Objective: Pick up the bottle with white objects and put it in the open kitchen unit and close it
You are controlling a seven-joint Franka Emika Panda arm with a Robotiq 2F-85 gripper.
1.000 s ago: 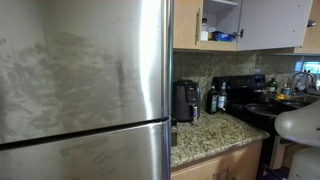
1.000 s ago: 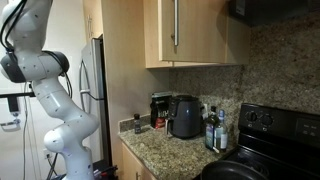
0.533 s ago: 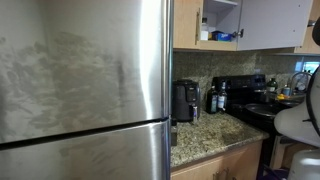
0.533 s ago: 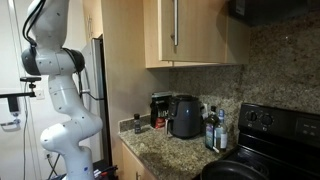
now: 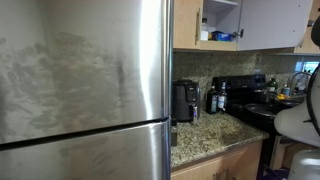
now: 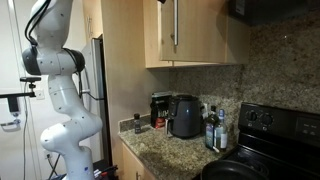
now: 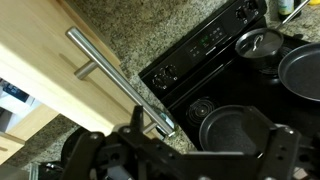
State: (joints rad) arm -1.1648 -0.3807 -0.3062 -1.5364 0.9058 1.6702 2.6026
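Observation:
The kitchen unit [image 5: 222, 12] is the tan wall cabinet with a white inside, and its door [image 5: 270, 24] stands open. A small pale bottle [image 5: 204, 33] stands on its lower shelf beside a blue item [image 5: 223, 36]. In the wrist view my gripper [image 7: 205, 132] is open and empty. It hangs high above the stove, close to a tan cabinet door [image 7: 40, 70] with a slim metal bar handle [image 7: 112, 78]. A dark part of the arm shows at the edge beyond the open door [image 5: 315, 35]. The handle also shows in an exterior view [image 6: 175, 24].
A big stainless fridge [image 5: 85, 90] fills the near side. On the granite counter [image 6: 165, 150] stand a coffee maker [image 6: 160, 108], a dark air fryer [image 6: 185, 116], several bottles [image 6: 212, 128] and a small dark bottle [image 6: 137, 124]. Pans sit on the black stove [image 7: 240, 125].
My arm has swung sideways over the last second. A dark part of it has come into view beside the open door and near the handle's top.

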